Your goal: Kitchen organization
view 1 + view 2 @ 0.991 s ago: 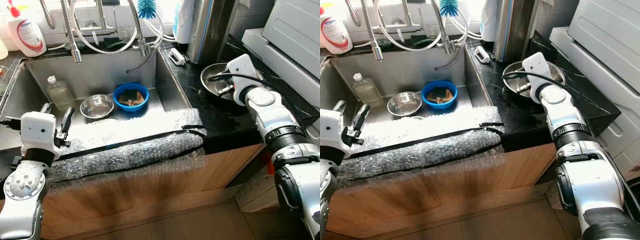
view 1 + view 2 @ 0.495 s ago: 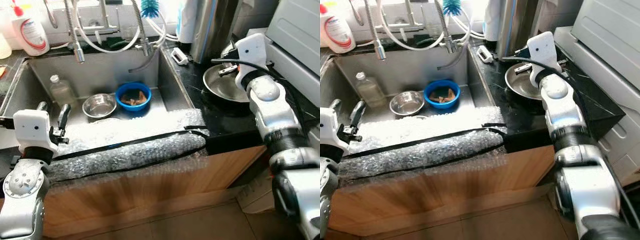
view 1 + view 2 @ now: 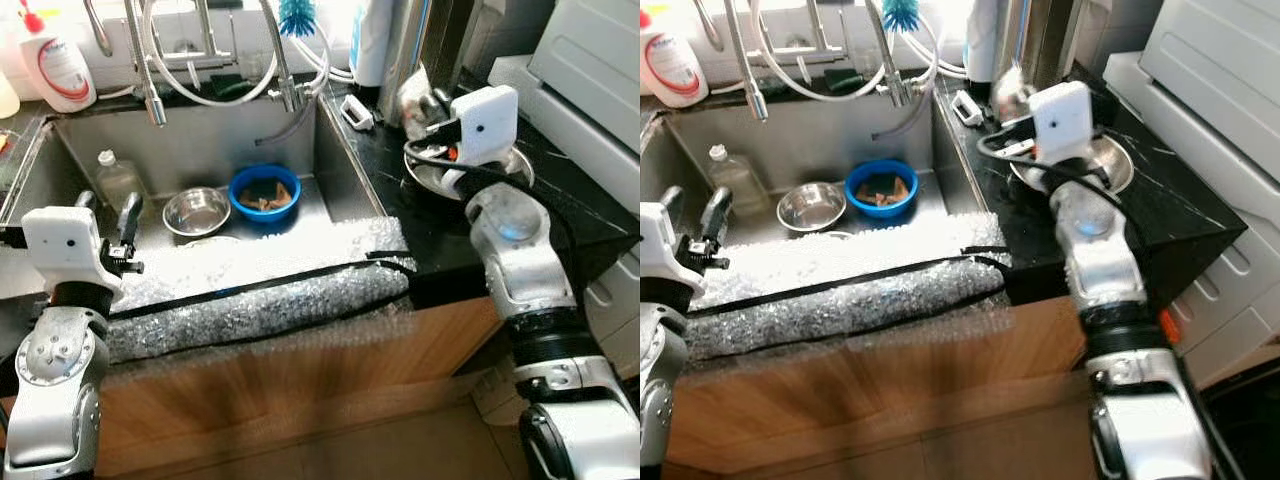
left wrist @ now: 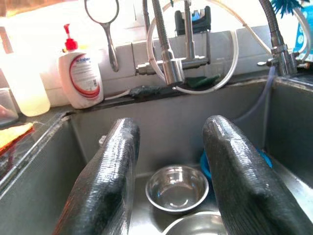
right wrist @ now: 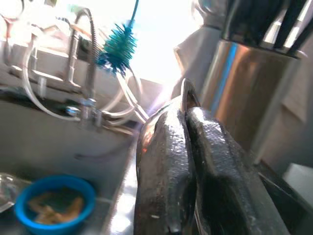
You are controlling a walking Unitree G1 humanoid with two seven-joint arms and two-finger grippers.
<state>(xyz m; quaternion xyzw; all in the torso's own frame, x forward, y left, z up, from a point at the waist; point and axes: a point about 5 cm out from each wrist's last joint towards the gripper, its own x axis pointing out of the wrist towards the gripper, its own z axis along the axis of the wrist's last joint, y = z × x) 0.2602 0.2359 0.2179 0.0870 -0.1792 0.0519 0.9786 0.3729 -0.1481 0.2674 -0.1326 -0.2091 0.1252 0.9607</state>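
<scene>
The right gripper (image 5: pixel 188 127) has swung from the counter's far right corner toward the sink (image 3: pixel 335 170), pinching a thin steel bowl (image 3: pixel 412 92) by its rim. The left gripper (image 4: pixel 168 161) hovers wide open above the sink's near edge, so the bowl seems headed for the sink.

A steel sink basin (image 3: pixel 210 150) sits in a black stone counter (image 3: pixel 430 235) above a wooden cabinet front (image 3: pixel 300 385). At 12 o'clock strong light washes out the tiled wall. At 3 o'clock stands a white appliance (image 3: pixel 590 70).

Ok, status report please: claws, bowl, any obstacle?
Right claw shut on thin metal piece, above counter bowl. Left claw open over sink. Nothing blocking.
</scene>
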